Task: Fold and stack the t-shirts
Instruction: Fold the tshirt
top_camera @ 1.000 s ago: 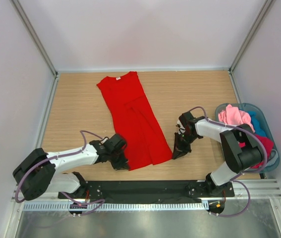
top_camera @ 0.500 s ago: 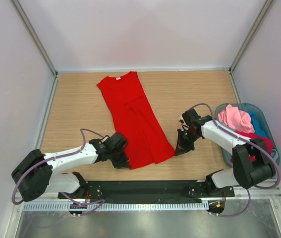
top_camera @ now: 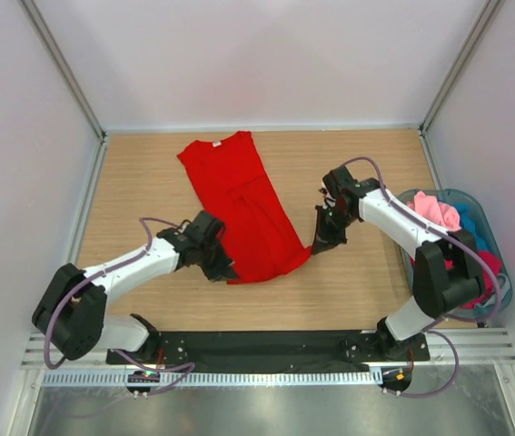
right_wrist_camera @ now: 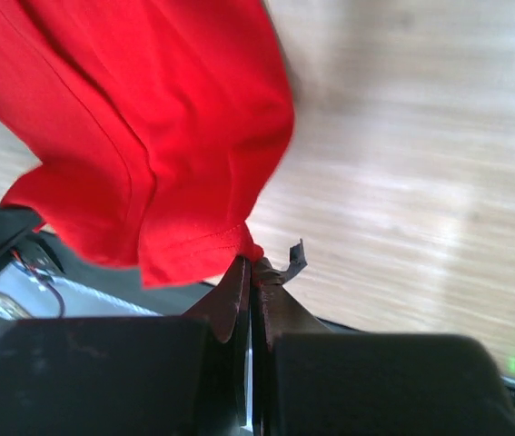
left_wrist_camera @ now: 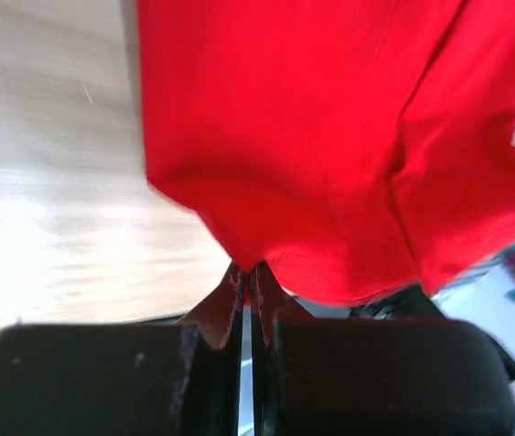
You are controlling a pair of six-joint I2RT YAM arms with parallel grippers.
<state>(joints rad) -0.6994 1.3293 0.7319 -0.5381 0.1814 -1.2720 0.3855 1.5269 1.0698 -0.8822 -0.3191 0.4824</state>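
Red t-shirt [top_camera: 239, 195] lies lengthwise in the middle of the counter [top_camera: 366, 163], collar toward the far edge. Since a second ago both tools have travelled away from the near edge, drawing the hem with them, so the cloth now stops farther from that edge. At the hem's left corner the left tool [top_camera: 223, 270] is pinched on the cloth, and the right tool [top_camera: 320, 243] on the right corner. Each wrist view shows red cloth caught between closed tips.

The t-shirt [top_camera: 239, 195] is matt red cloth, the table [top_camera: 366, 163] smooth pale wood
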